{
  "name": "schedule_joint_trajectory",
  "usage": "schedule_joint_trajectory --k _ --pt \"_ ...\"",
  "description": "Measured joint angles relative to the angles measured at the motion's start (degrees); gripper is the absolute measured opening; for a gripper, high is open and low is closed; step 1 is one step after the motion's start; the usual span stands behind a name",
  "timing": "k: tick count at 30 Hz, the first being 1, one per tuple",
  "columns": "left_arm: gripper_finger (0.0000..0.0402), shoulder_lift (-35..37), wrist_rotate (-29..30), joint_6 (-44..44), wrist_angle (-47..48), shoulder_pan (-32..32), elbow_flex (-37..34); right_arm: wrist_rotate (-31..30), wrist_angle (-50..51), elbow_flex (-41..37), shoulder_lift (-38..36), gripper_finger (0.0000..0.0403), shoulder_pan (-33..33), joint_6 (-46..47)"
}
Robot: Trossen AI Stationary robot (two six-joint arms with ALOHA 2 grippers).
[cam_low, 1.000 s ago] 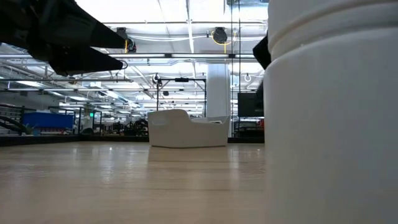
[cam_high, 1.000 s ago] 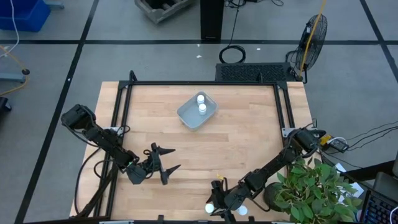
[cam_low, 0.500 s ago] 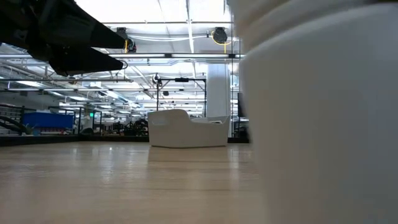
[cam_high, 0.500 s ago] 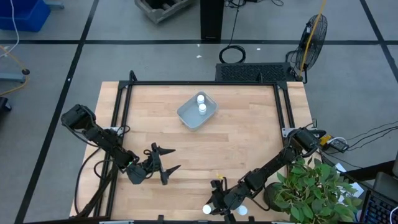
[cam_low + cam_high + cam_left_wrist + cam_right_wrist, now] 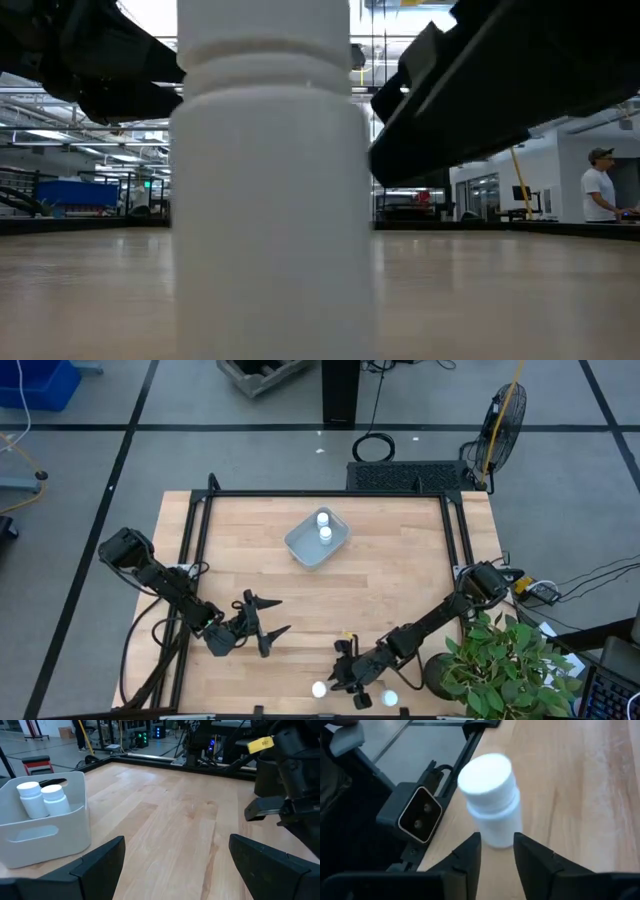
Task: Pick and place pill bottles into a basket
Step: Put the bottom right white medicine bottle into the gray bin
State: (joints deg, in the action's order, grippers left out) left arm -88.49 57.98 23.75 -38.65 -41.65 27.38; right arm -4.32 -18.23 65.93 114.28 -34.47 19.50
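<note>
Right tool (image 5: 345, 677) beside upright btl (image 5: 319, 689), camera (image 5: 419, 814) nearby.

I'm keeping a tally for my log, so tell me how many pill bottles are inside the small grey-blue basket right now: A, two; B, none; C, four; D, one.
A: the high view shows two white-capped pill bottles standing side by side inside the basket, and the left wrist view shows the same pair.
</note>
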Motion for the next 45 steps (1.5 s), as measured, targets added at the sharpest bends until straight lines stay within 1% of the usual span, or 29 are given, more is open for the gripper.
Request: schedule_joint_trajectory --k 4,7,10,13,17,21,26,28,31,34,38,45 --pt "0.0363 0.0 0.0 0.2 0.4 0.0 0.0 -0.1 -1.0 -0.2 0.0 0.0110 -0.3 -0.2" --pt "0.0363 0.0 0.0 0.3 0.4 0.0 0.0 -0.8 -1.3 -0.2 0.0 0.0132 -0.3 0.7" --pt "0.0363 0.0 0.0 0.4 0.4 0.0 0.0 -3.2 -1.9 -0.2 0.0 0.0170 -0.2 0.8" --pt "0.0363 0.0 0.0 0.5 0.4 0.0 0.0 -3.2 -2.5 -0.3 0.0 0.0217 0.2 0.7" --pt "0.0363 0.0 0.0 0.5 0.4 0.0 0.0 -3.2 -6.5 -0.3 0.0 0.0272 0.3 -1.4" --pt "0.0363 0.0 0.0 0.5 0.4 0.0 0.0 -3.2 -8.1 -0.3 0.0 0.0304 0.3 -2.3" --pt "0.0363 0.0 0.0 0.6 0.7 0.1 0.0 -3.2 -8.5 -0.3 0.1 0.0308 0.8 -2.4" --pt "0.0363 0.0 0.0 0.6 0.7 0.1 0.0 -2.8 -10.9 -0.3 1.3 0.0305 1.1 -2.4" --pt "0.0363 0.0 0.0 0.7 0.9 0.2 0.0 0.1 -14.2 0.3 4.0 0.0299 1.6 -2.6" --pt "0.0363 0.0 0.0 0.8 1.3 0.3 0.0 0.7 -14.5 0.3 4.7 0.0298 1.8 -2.6" --pt "0.0363 0.0 0.0 0.8 1.5 0.3 0.0 0.4 -16.3 0.4 4.7 0.0298 1.9 -2.6" --pt "0.0363 0.0 0.0 0.8 1.7 0.4 0.0 -0.4 -15.8 0.4 4.7 0.0297 2.3 -2.8"
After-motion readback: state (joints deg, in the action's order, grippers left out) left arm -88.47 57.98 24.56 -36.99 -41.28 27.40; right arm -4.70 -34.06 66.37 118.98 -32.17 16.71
